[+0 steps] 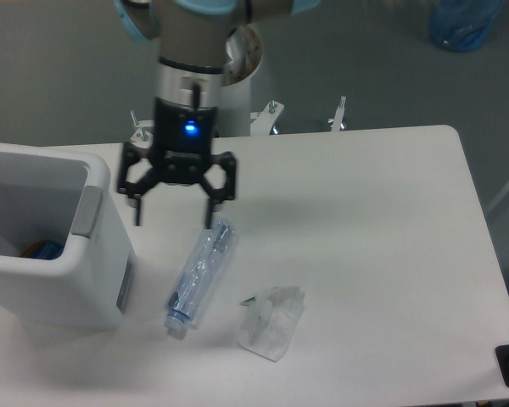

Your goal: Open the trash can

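White plastic, the trash can (64, 280) stands left of the gripper (175, 222) and a little below it, apart from it. Its top is open: the inside shows, with something blue and orange at the bottom, and the grey tab (87, 212) sits on the rim nearest the gripper. The gripper hangs over the table (382, 254) with its fingers spread wide, gripping nothing. Just under its right finger lies a clear bottle (199, 270); a crumpled wrapper (273, 321) lies beyond that.

Smooth white plastic trash can (64, 288), clear crinkled plastic bottle (199, 267), matt white table (382, 246)
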You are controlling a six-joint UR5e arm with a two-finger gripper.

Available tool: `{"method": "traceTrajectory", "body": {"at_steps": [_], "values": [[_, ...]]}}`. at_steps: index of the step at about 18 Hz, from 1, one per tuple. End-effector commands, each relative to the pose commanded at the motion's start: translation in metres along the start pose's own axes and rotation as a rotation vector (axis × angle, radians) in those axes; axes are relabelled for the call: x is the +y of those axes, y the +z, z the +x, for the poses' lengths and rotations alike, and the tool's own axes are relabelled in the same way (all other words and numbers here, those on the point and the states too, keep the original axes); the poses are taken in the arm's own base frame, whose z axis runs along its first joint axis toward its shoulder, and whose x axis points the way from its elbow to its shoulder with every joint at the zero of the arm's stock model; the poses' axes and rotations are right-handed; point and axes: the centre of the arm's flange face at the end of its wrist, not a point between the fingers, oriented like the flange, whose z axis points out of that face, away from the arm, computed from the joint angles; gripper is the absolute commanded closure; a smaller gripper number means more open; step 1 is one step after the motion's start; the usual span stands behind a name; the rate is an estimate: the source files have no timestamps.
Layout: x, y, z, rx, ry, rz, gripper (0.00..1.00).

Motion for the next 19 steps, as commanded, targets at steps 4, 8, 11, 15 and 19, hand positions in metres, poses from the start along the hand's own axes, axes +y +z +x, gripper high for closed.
{"method": "traceTrajectory", "body": {"at_steps": [4,8,11,15,19], "values": [[0.010,0.027,-0.083,-0.133,0.092,-0.082,0.00],[0.031,0.066,-0.146,-0.172,0.191,-0.187,0.00],[0.041,0.072,-0.166,-0.162,0.394,-0.271,0.00],[0.058,0.087,-0.168,-0.090,0.598,-0.447,0.00],[0.062,0.096,-0.164,-0.078,0.622,-0.469,0.00]]}}
